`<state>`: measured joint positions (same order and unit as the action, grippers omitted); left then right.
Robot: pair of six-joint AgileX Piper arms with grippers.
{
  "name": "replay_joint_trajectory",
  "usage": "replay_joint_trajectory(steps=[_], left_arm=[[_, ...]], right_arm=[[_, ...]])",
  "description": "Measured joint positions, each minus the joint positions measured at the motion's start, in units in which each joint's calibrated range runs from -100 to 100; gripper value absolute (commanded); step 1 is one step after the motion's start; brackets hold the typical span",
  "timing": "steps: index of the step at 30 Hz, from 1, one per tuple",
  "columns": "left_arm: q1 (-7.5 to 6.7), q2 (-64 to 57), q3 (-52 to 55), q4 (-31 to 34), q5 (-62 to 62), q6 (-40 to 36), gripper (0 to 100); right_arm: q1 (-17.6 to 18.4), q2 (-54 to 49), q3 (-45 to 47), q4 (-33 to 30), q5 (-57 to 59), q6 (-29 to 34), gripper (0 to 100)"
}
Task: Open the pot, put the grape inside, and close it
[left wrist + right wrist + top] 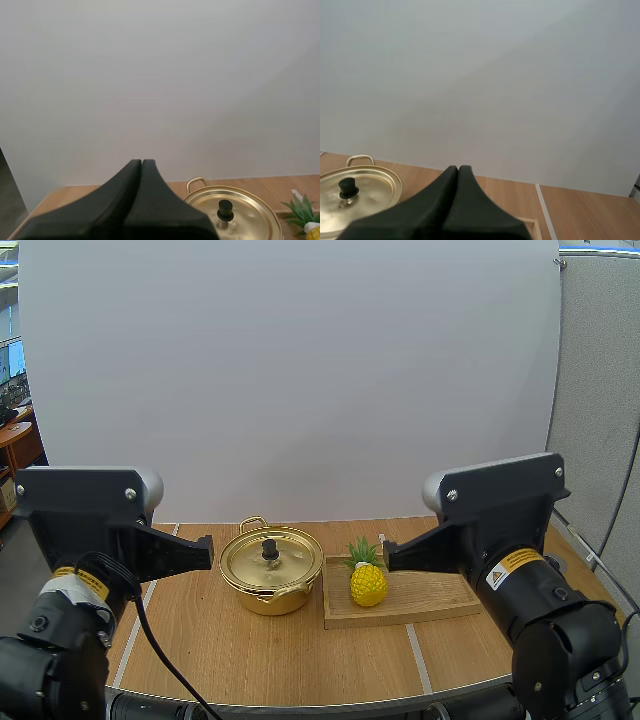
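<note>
Nearest to you, low in the high view, are the two arms. The left gripper (207, 546) reaches in from the left and the right gripper (390, 556) from the right. Both hang above the table (250, 665). In its own wrist view each pair of fingers lies pressed together as one dark wedge with nothing between them.

The near ends of both arms are cut off at the frame edge. The lid (250, 562) sits on the pot (270, 602), so you cannot see inside it. In the left wrist view the wedge of fingers covers the pot's near left side, and the fruit is cut off beside it. In the right wrist view the fingers hide most of the wooden tray (430, 600), leaving one far corner showing.

By count you have two arms, two grippers, one gold pot, one lid with one black knob, one tray and one fruit. The pot stands near the middle of the table, just left of the tray. The left gripper's tip is just left of its rim. The fruit is a small yellow pineapple (368, 583) with green leaves. It stands upright at the tray's left end, and the right gripper's tip is just beside those leaves.
</note>
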<state>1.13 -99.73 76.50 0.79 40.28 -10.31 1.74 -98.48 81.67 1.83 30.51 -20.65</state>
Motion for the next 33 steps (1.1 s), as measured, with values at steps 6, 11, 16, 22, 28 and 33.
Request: replay_joint_trajectory(steps=[6, 11, 16, 22, 28, 33], left_arm=[[0.00, 0.0, 7.5, 0.0, -9.3, 0.9, 0], [0.00, 0.0, 13.0, 0.0, -12.8, 1.0, 0], [0.00, 0.0, 19.0, 0.0, -15.7, 2.1, 0], [0.00, 0.0, 23.3, 0.0, -16.0, 3.0, 0], [0.00, 0.0, 23.3, -0.2, -12.0, 1.7, 0], [0.00, 0.0, 23.3, -0.8, -10.4, 1.0, 0]], right_arm=[[0.1, 0.0, 6.1, -0.6, -1.2, 0.0, 0], [0.1, 0.0, 11.5, -0.8, -3.5, 0.0, 0], [0.1, 0.0, 16.9, -0.8, -5.7, 0.0, 0], [0.1, 0.0, 18.1, -0.8, -4.0, 0.2, 0], [0.1, 0.0, 18.2, -0.8, 0.3, 0.8, 0], [0.1, 0.0, 18.3, -0.8, 0.4, 0.9, 0]])
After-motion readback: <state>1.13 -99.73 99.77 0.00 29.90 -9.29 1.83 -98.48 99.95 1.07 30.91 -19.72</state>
